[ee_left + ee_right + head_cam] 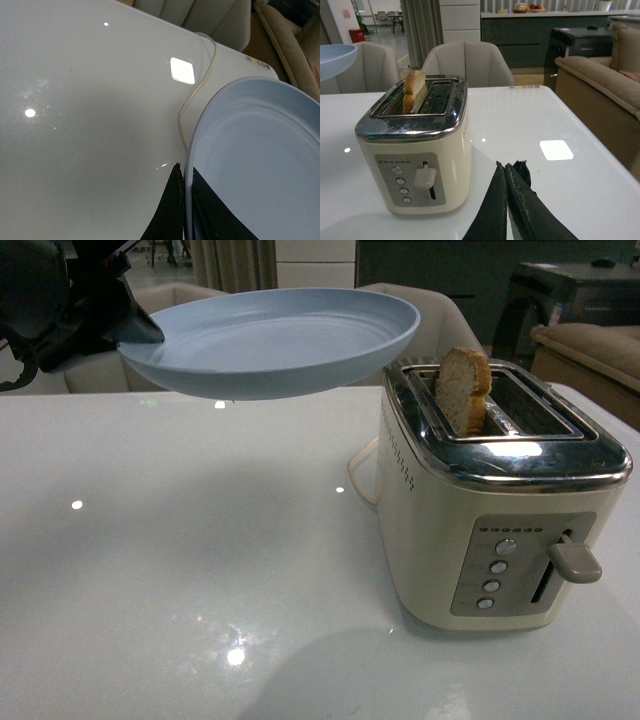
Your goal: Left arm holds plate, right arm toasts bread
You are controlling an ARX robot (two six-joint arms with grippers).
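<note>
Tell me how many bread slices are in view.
1: the bread stands in the toaster slot nearer the plate, top sticking out. Another could sit hidden deep in the other slot.

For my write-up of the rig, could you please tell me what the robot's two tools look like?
The left tool is glossy black and angular, with flat, wedge-shaped jaws tapering to points. The right tool is black but slimmer, with two long pointed fingers whose edges look rough. No markings show on either.
</note>
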